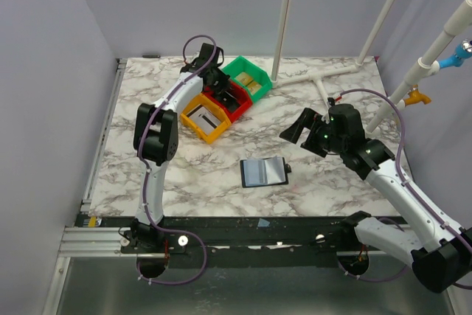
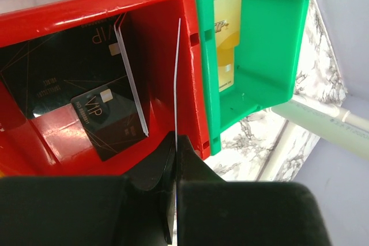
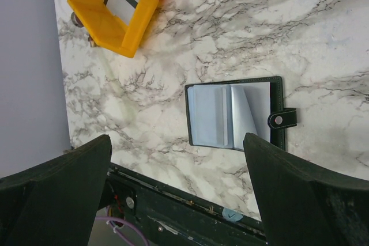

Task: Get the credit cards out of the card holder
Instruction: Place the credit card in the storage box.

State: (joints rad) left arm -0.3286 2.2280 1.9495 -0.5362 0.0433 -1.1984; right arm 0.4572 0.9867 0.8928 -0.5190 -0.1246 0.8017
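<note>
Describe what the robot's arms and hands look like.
Both arms, left arm and right arm, have white links with black joint housings and a purple cable looping alongside each. The left hand and right hand end in blocky matte-black fingers. Small green lights glow on the right wrist.

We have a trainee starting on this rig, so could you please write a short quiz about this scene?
1. True or false: the card holder is folded shut.
2. The left gripper pinches a thin white card over which bin? A yellow, B red, C green.
3. Fill in: the right gripper hovers with its jaws ____.
Key: 1 false, it lies open. 2 B, the red bin. 3 open.
</note>
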